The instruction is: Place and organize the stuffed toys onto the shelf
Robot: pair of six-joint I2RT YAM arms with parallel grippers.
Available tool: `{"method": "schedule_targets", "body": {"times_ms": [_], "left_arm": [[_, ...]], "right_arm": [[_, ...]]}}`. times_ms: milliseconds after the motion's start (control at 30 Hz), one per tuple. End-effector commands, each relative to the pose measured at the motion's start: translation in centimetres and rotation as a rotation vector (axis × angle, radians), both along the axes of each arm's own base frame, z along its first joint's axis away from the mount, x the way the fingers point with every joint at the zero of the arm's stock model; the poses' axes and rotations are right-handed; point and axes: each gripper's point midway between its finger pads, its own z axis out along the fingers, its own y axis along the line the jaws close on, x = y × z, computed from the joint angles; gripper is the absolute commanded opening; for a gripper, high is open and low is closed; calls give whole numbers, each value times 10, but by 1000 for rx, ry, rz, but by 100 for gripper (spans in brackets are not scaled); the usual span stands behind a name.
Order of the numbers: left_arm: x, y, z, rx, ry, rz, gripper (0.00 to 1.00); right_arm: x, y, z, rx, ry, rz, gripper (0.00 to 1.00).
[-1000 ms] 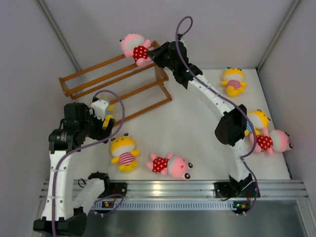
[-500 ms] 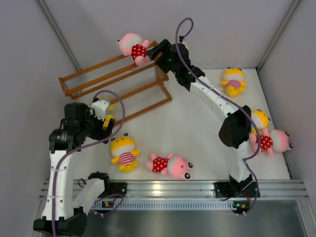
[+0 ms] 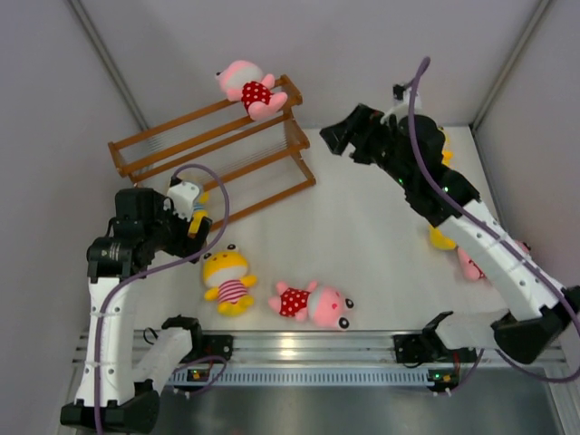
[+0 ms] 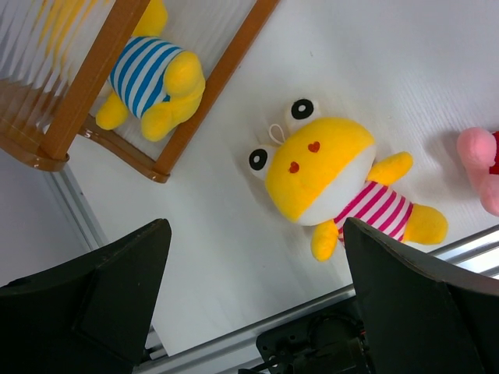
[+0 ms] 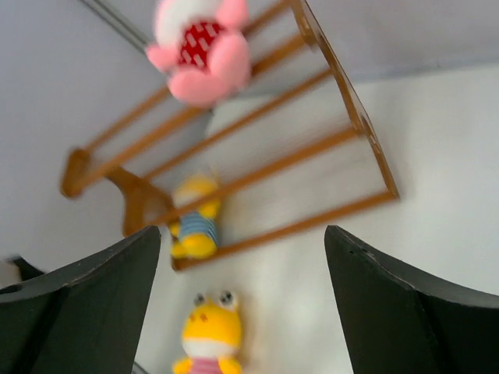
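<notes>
Right claw [image 5: 242, 232] gapes wide, empty, well apart from shelf [image 3: 118, 156]. Left claw [image 4: 256, 226] also wide, empty, above yellow pink-striped toy [image 4: 335, 183] lying on desk [image 3: 362, 236]. Pink toy [image 3: 249, 91] sits on top tier. Toys likely light and squashy; pinch the torso.

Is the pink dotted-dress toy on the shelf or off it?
On: pink toy lies across the shelf's top rails; right gripper open, apart from it.
</notes>
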Motion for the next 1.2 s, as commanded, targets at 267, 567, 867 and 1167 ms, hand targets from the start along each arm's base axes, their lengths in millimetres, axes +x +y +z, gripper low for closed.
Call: {"method": "schedule_targets", "body": {"times_ms": [267,567,867,1167], "left_arm": [[-1,-25,25,-77,-31,-134,96],[-5,-25,26,-81,-40,-135,96],[-12,-28,27,-95,-36,-150,96],[-36,-78,80,-298,-101,-396,94]], "right_arm": [[-168,0,-223,-423,397,430,87],[-246,-1,-329,-499,590,519,81],[-241,9,-340,-560,550,563,0],[-190,44,-196,-792,-338,786,0]]}}
